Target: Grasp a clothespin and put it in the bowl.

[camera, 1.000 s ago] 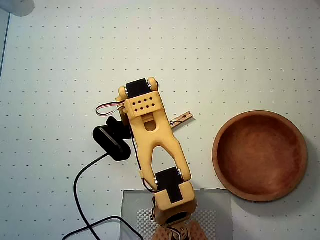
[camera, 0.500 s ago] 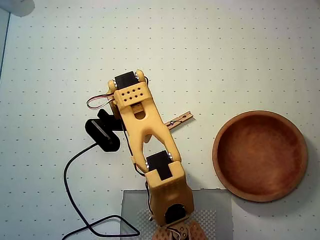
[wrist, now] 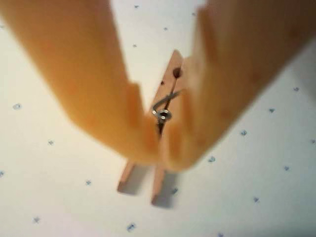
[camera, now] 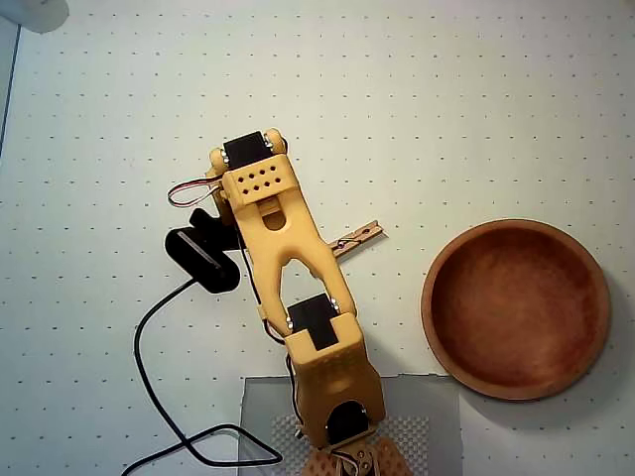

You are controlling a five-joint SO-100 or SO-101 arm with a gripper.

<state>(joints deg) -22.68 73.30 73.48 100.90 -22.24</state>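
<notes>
Orange plastic fingers (wrist: 89,84) of the hand (wrist: 160,153) filled most of the wrist view, one at each side of the wooden clothespin (wrist: 165,98). They were closed onto it near its wire spring (wrist: 163,111), and the two prong ends stuck out below the fingertips, with their shadow on the white dotted worktop (wrist: 59,197). I could not tell whether the clothespin was lifted or lay on the surface.

In the overhead view the yellow arm (camera: 288,268) reached from the lower edge toward the middle of the worktop (camera: 446,109), and it covered the hand. Only one end of the clothespin (camera: 359,239) showed at the right side of the arm, pointing toward the upper right. The reddish-brown wooden bowl (camera: 516,309) stood well apart to the right, close to the right edge of the picture, and its inside was bare wood. Between clothespin and bowl the worktop was free. At the left of the arm hung a black camera mount (camera: 203,260) with a black cable (camera: 159,397) that looped down to the lower edge. A grey mat (camera: 427,416) lay under the arm's base.
</notes>
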